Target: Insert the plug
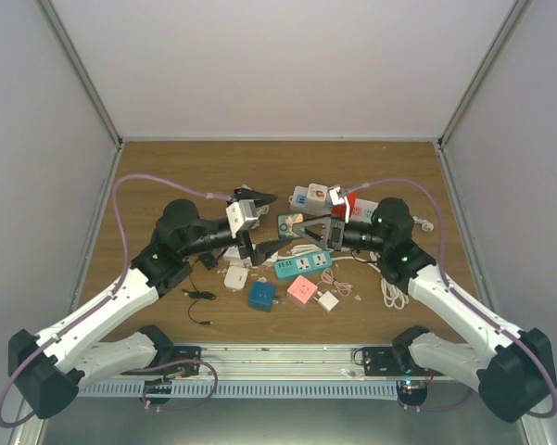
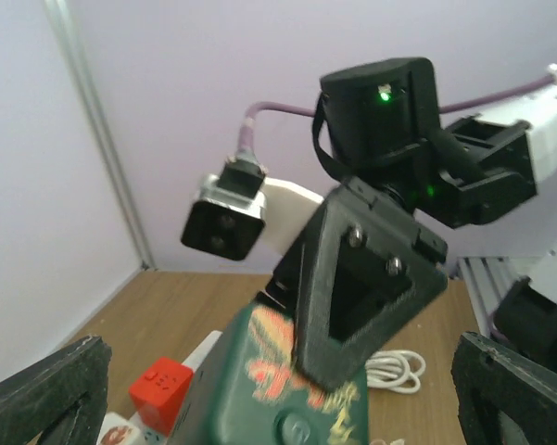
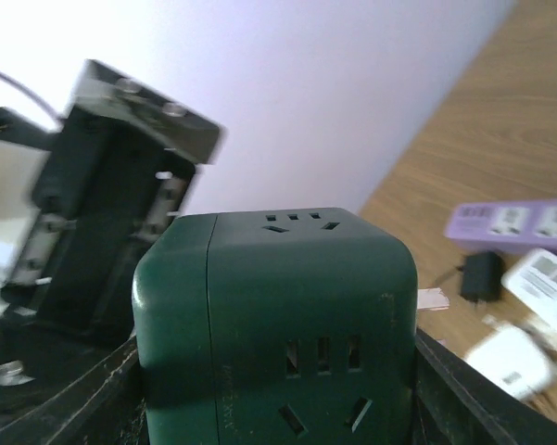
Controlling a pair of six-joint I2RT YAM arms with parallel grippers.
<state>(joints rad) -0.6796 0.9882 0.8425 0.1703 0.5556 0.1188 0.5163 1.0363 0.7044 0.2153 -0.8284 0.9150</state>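
A dark green cube socket (image 1: 290,223) is held above the table's middle by my right gripper (image 1: 308,229), which is shut on it. In the right wrist view the cube (image 3: 287,315) fills the space between the right fingers (image 3: 463,399), with its slotted faces in sight. My left gripper (image 1: 272,222) is wide open and empty, facing the cube from the left. In the left wrist view the cube (image 2: 259,389) shows a red and yellow decal and sits low between the left fingers (image 2: 46,394). I cannot tell which item is the plug.
On the table lie a teal power strip (image 1: 303,264), blue cube (image 1: 261,296), pink cube (image 1: 302,290), white adapters (image 1: 234,276), a red cube (image 2: 162,389), a coiled white cable (image 2: 394,371), and a thin black cable (image 1: 199,297). A purple strip (image 3: 528,222) is in the right wrist view.
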